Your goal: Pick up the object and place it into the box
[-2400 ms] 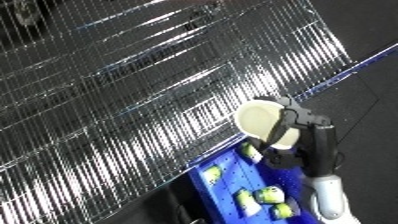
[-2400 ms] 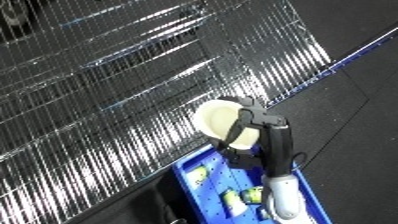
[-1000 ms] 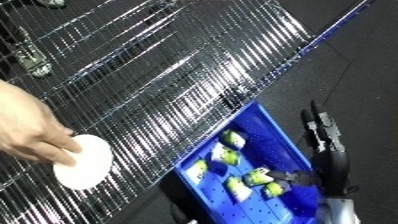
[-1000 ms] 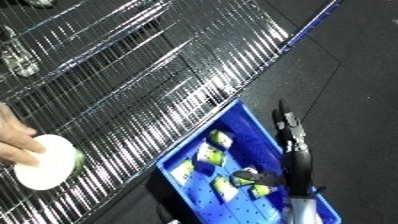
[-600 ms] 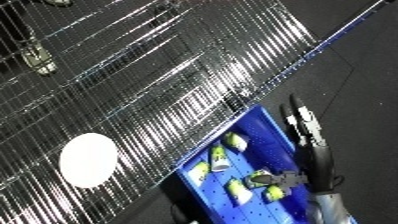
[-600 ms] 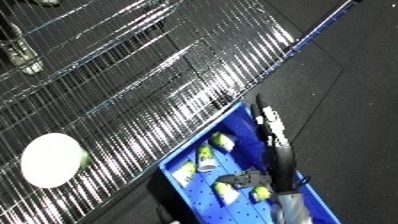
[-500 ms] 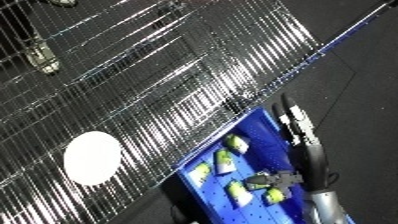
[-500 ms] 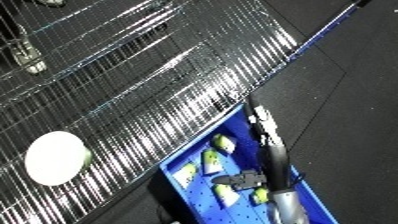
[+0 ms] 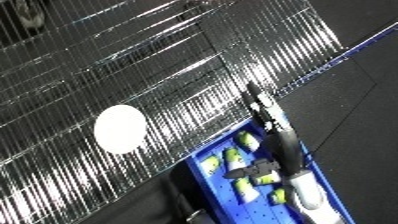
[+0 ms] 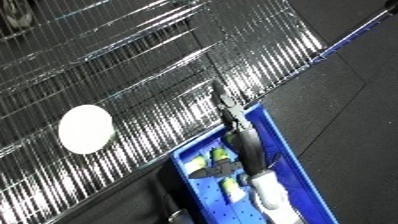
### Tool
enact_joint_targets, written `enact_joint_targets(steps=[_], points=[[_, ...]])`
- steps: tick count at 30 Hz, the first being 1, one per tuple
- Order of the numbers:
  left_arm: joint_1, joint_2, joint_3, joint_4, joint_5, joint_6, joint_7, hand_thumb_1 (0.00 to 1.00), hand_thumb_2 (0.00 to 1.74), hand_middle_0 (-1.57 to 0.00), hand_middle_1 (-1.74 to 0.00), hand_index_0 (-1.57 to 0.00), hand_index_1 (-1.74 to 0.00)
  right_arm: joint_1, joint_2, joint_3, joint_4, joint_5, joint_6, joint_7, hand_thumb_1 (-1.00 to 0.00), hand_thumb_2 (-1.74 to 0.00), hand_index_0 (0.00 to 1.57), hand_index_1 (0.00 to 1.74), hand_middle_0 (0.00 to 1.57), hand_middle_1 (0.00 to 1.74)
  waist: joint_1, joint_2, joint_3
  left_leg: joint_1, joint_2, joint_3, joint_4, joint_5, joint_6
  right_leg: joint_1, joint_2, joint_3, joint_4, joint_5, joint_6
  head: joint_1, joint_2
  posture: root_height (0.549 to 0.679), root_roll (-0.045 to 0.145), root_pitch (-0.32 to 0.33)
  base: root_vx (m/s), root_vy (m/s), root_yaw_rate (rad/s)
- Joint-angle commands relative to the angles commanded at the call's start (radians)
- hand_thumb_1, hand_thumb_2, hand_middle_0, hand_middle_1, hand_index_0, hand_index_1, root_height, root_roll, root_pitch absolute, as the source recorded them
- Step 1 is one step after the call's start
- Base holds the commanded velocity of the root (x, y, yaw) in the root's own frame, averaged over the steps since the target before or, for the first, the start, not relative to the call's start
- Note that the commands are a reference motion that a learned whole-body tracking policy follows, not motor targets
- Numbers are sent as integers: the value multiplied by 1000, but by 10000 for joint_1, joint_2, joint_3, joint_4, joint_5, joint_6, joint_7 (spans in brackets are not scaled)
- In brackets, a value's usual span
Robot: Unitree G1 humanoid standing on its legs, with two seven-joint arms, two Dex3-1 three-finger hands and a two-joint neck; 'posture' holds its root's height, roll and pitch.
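Note:
A white round object (image 9: 120, 129) lies flat on the wire mesh table (image 9: 178, 55), left of the blue bin (image 10: 282, 145). The bin stands below the table's edge and holds several yellow-green objects (image 9: 236, 158). My right hand (image 9: 266, 111) reaches up from the lower right across the bin. Its straight fingers lie over the table's edge and hold nothing. It is open and well to the right of the white object, not touching it. Part of my left hand shows at the bottom edge of both views.
The mesh table fills the upper left of both views. Dark floor (image 9: 355, 100) lies to the right beyond a blue-striped table edge (image 10: 355, 32). A dark object (image 9: 31, 17) sits at the far top left of the table.
The pale object my right hand held over the bin is gone from it. A person's hand set the white object on the mesh and withdrew. My right hand has stretched toward the table; the camera shifted.

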Motion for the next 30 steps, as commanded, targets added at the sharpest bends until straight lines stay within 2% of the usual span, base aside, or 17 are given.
enact_joint_targets(steps=[9,15,20,30], points=[[269,61,217,-34,-16,68,105,1000,1740,-1570,-1740,-1570,-1740,-201,218,271,171,-141,247,377,0,0,0,0,0,0,386,-58,-115,-95,-147,-172,463,-192,36,125,-135,-177,323,-133,-9,-900,-434,638,85,0,64,-1,130],[556,143,361,-75,-26,120,-5,1000,1740,-1570,-1740,-1570,-1740,-172,303,337,342,-208,300,533,0,0,0,0,0,0,611,-43,-169,-109,-243,-224,596,-256,35,190,-263,-280,474,-186,21,-1422,-560,636,84,-13,62,11,140],[740,207,400,-205,-8,278,-160,1000,1740,-1570,-1740,-1570,-1740,-209,345,389,457,-232,266,561,0,0,0,0,0,0,773,-16,-156,-145,-302,-254,728,-294,60,130,-360,-356,659,-201,37,-1464,-446,634,82,-22,50,7,126],[828,310,254,-397,9,604,-232,1000,1740,-1570,-1740,-1570,-1740,-747,376,504,768,-120,331,501,0,0,0,0,0,0,986,54,-73,-319,-399,-280,1147,-382,143,-170,-425,-420,1224,-258,29,-1312,-548,625,76,-38,49,17,89]])
